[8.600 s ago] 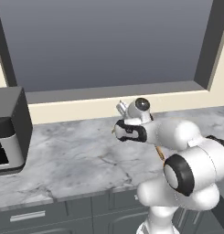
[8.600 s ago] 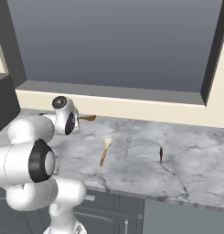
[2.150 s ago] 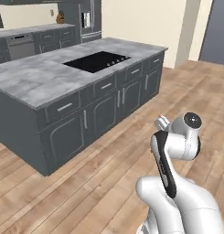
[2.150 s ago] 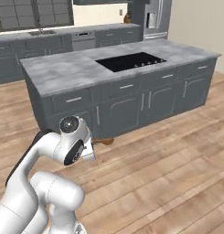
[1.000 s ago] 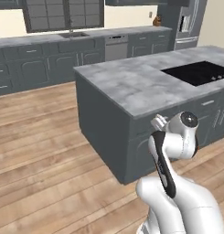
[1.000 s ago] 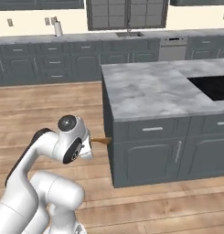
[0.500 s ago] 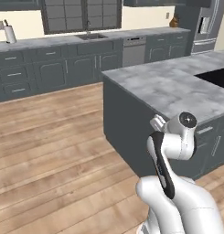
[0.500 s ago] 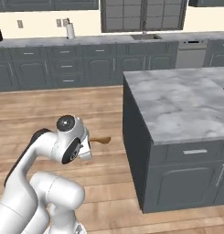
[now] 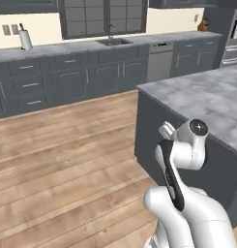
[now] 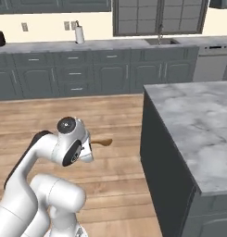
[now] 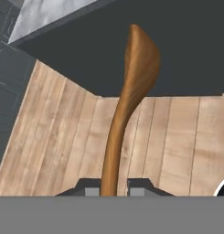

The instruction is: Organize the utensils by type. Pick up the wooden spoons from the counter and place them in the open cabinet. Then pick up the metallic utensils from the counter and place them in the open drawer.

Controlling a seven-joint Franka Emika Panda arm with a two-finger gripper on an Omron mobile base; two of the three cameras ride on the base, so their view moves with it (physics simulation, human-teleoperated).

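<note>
One wooden spoon [image 11: 131,91] | handle clamped in pincer [image 11: 111,189]; bowl outward

- You have one wooden spoon [image 11: 131,96] in view, all orange-brown.
- You see one paper towel roll [image 10: 79,34] by the wall.
- You see one sink tap [image 10: 160,32].
- You see one dishwasher [image 10: 210,62].

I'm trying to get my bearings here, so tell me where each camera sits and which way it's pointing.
Left base view: behind the arm on its left, facing the wood floor, island and far sink wall; the white arm rises lower right.
Right base view: behind on its right, same floor and island; arm lower left, spoon sticking out of the gripper.
Hand view: on the hand, looking along the spoon at the floor and the island's dark side; finger tips at bottom.
All three share the island.
</note>
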